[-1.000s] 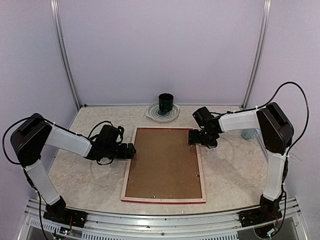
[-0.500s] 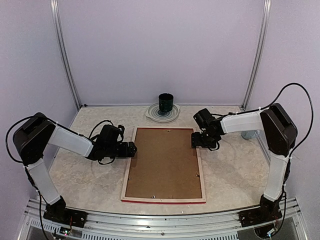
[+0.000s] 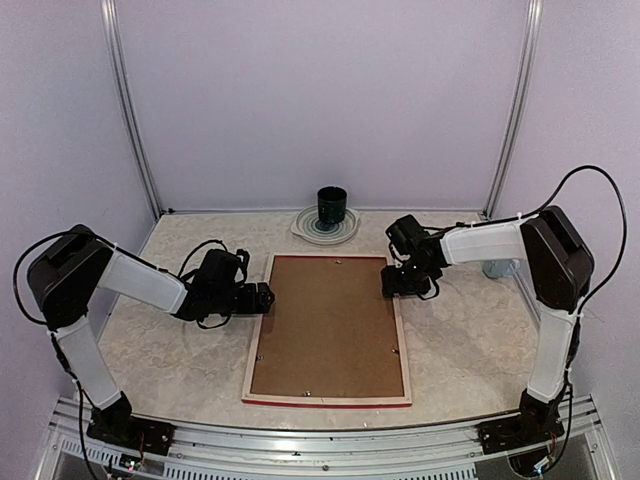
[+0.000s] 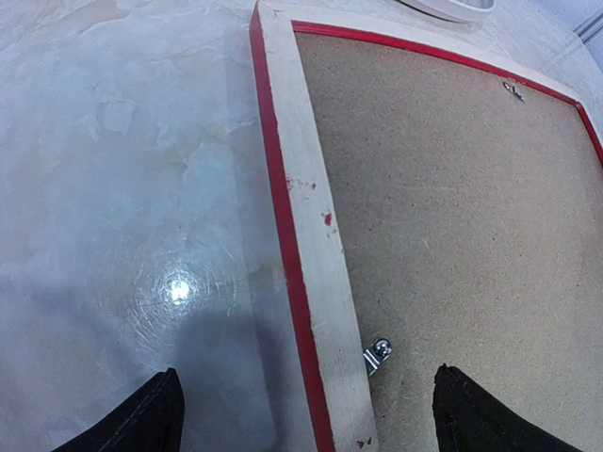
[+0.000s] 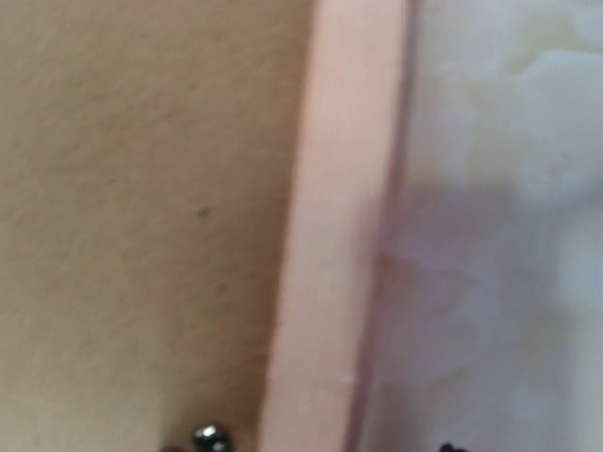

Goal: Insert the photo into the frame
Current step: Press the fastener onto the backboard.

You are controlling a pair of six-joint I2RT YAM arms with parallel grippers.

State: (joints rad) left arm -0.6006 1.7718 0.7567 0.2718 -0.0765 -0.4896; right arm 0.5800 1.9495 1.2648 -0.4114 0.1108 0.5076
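The frame (image 3: 398, 335) lay face down on the counter (image 3: 170, 350), probably stiff and light, best pinched by a rail; my left gripper (image 4: 320, 414) gaped astride one, my right gripper (image 3: 400, 282) unreadable.

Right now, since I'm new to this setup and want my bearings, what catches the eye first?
A large red-edged frame lies face down in the middle, brown backing board filling it. The left claw and right claw flank its far half. A dark cup stands on a plate behind.
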